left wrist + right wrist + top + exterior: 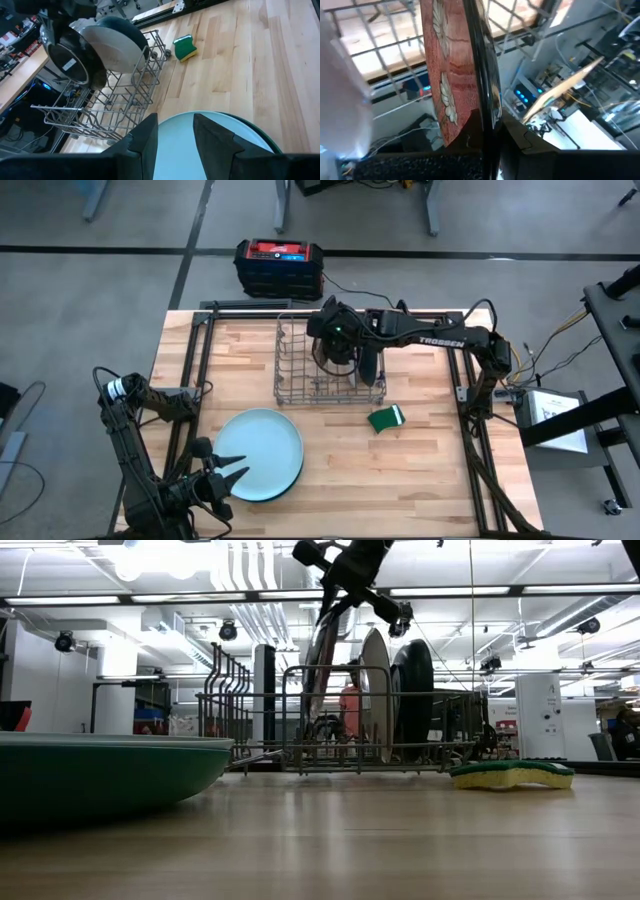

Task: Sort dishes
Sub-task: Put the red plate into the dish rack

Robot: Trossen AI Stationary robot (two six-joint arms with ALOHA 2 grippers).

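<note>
Right wrist view: the right gripper (487, 132) pinches the dark red-brown plate (455, 75) on edge, upright over the wire rack (328, 365). In the rack, beside it, stand a white plate (376, 690) and a dark plate (413, 692). The large pale plate (258, 454) lies flat near the rack, the spread left gripper (222, 478) at its edge.

Glossy pale plate (258, 454), wire metal rack (296, 385), matt wood table (420, 470)

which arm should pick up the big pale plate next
Left. The left gripper hovers open right at the edge of the large pale plate lying flat on the table. The right gripper is busy over the wire rack, jaws shut on a red-brown plate.
</note>
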